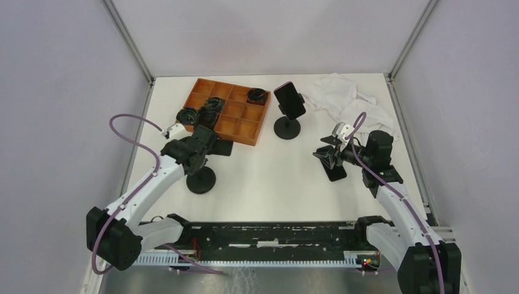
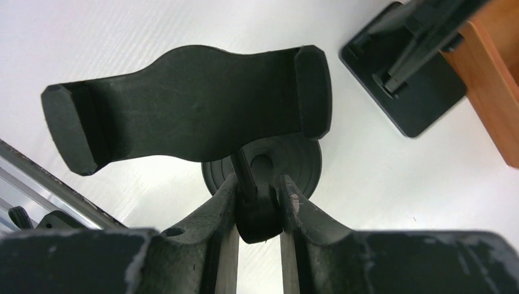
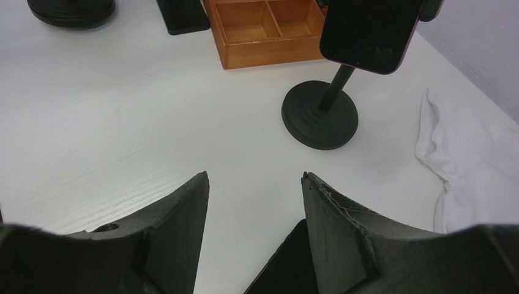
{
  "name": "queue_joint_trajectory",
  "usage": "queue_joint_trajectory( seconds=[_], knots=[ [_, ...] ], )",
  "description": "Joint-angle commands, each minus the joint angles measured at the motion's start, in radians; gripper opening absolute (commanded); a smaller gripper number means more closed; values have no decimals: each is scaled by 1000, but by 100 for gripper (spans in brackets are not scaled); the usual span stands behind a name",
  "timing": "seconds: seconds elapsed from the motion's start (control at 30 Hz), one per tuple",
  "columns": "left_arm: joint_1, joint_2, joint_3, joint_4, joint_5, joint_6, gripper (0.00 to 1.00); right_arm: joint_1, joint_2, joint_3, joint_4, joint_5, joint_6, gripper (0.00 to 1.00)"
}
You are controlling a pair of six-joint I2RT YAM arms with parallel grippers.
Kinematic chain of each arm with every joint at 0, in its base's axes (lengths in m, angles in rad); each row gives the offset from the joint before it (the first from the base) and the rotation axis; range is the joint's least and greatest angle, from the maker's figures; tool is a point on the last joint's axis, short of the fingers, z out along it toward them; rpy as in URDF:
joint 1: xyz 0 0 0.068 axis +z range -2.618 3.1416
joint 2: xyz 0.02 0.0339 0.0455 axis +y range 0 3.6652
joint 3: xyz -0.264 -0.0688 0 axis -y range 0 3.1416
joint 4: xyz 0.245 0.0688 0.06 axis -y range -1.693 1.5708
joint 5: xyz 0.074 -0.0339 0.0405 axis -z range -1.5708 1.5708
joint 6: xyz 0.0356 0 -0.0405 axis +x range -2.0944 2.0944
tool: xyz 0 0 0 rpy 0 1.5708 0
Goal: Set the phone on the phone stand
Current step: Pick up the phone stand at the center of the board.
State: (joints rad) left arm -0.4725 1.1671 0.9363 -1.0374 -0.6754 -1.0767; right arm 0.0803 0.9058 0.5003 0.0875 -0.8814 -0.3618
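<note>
Your left fingers (image 2: 214, 214) pinch the neck of the empty stand (image 2: 190, 113), likely to steady it | your right fingers (image 3: 177, 220) spread, holding nothing | phone (image 1: 289, 100) sits clamped in the far stand (image 1: 287, 127), beside the cloth (image 1: 343, 98)

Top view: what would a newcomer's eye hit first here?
The phone already sits on a round-base stand at mid-table, right of the wooden tray. At front left, the left gripper is shut on the neck of a second, empty stand. A white cloth lies crumpled at back right.
</note>
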Motion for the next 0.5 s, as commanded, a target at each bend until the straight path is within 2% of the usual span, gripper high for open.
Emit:
queue_joint_trajectory(
  seconds=[0.0, 0.2, 0.3, 0.47],
  knots=[
    [3, -144, 28, 53, 45, 134, 2, -3, -14, 21, 4, 2, -8, 64],
    [3, -381, -38, 154, 140, 211, 2, -3, -14, 21, 4, 1, -8, 63],
    [3, -409, -21, 161, 228, 260, 2, -3, -13, 21, 4, 1, -7, 64],
    [2, -385, -19, 263, 532, 364, 2, -3, -10, 20, 7, 2, -6, 63]
  ],
)
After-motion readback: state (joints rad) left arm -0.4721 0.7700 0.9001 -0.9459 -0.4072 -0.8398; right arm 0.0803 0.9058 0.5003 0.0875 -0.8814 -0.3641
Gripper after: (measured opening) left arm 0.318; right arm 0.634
